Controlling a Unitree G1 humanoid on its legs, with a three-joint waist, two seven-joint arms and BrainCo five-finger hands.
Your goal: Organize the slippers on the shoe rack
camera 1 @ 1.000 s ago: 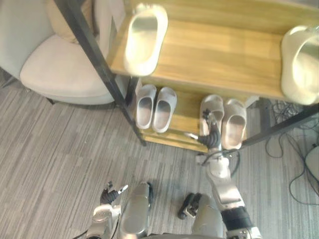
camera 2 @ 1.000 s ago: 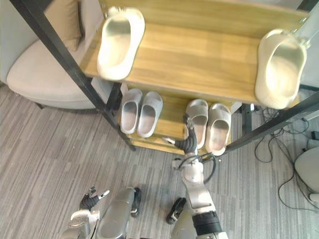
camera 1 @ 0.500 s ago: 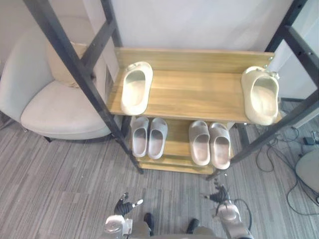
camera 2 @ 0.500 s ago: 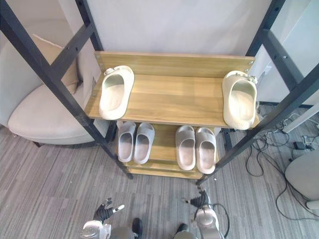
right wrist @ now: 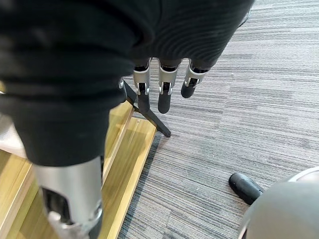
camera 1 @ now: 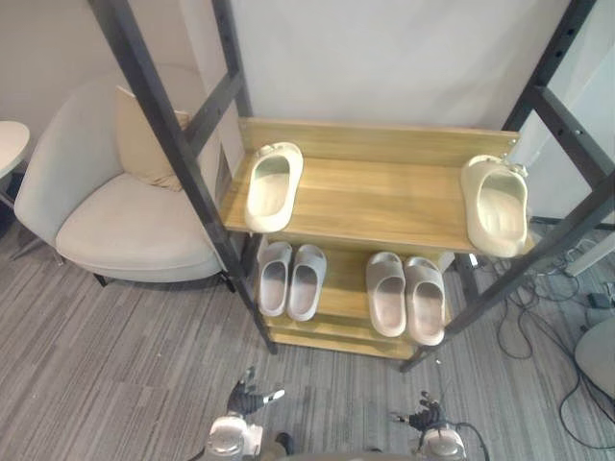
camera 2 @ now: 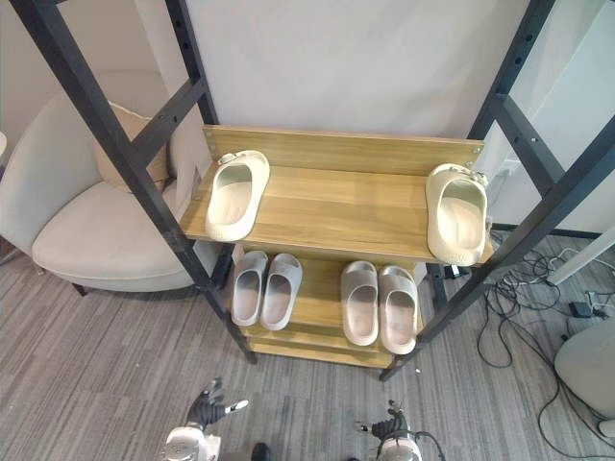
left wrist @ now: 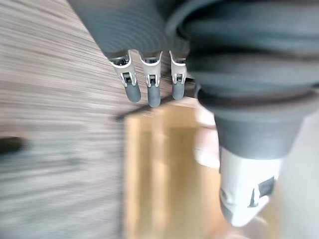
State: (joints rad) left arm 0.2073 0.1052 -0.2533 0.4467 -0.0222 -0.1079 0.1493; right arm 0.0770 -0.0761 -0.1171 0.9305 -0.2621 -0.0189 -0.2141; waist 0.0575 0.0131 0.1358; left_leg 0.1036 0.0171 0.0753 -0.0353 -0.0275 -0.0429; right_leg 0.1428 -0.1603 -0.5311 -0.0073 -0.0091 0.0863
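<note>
just now the right hand (camera 1: 424, 420) has come away from the lower shelf (camera 1: 344, 288), where 1 second ago its fingers reached at the right grey pair (camera 1: 388, 293). it now hangs low over the carpet (camera 1: 115, 365), well apart from the shoe rack (camera 1: 181, 154). the head camera has lifted too, so the wider sight of the rack is a change of view, not a move of the slippers. the left hand (camera 1: 248, 399) sits low on the other side. in the wrist views the right hand's fingers (right wrist: 164, 94) are straight and side by side, pinching nothing. the left hand's fingers (left wrist: 147, 92) look the same, though that view is smeared. i judge the right grey pair done, the withdrawn hand suggesting that pair is set.

count: 6 slippers.
- 4 grey ones stand on the lower shelf as 2 neat pairs, the left grey pair (camera 1: 306, 280) and the right one.
- 2 cream ones lie on the upper shelf (camera 1: 384, 197), the left cream slipper (camera 1: 272, 185) and the right cream slipper (camera 1: 497, 204). they are well apart at opposite ends, so they probably remain to be brought together.

beside the rack stands 1 armchair (camera 1: 125, 226) with 1 cushion (camera 1: 144, 134).
</note>
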